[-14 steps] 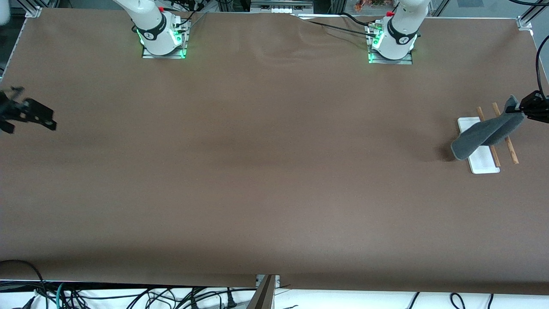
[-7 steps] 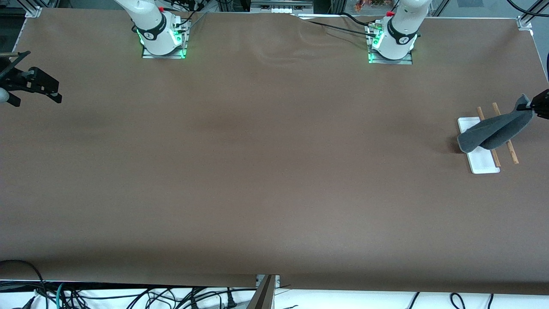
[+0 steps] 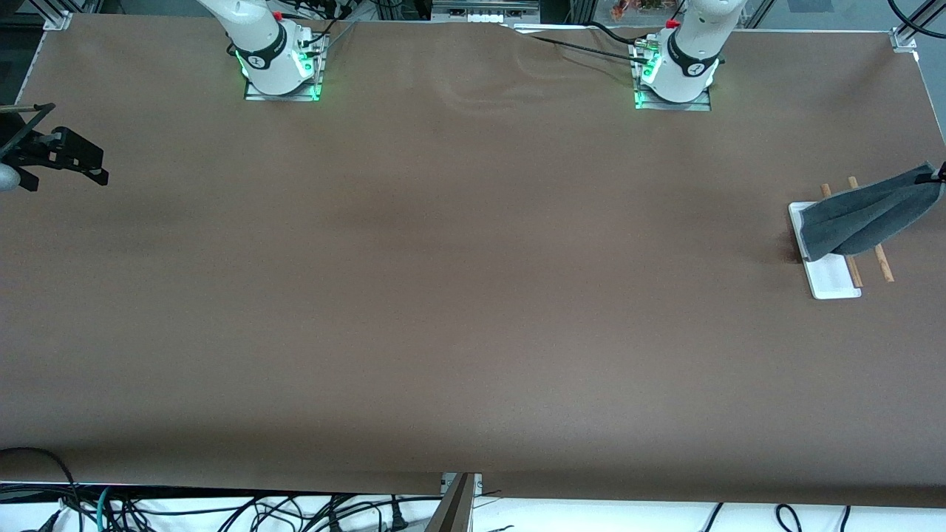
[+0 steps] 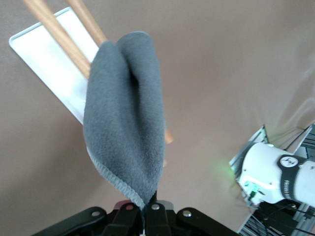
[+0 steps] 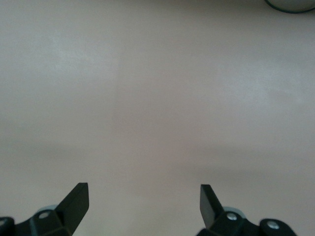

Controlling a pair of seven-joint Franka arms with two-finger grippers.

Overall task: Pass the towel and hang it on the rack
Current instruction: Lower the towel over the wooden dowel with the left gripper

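left gripper (image 4: 146, 222) pinches the towel (image 3: 865, 214) over the rack (image 3: 831, 279), right gripper (image 5: 143, 201) waits wide open, empty; releasing off-centre could slide it off the rods (image 4: 58, 37).

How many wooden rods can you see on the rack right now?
2. Both rods lie side by side above the rack's white base, at the left arm's end of the table. The towel, held by the left gripper, covers their middles.
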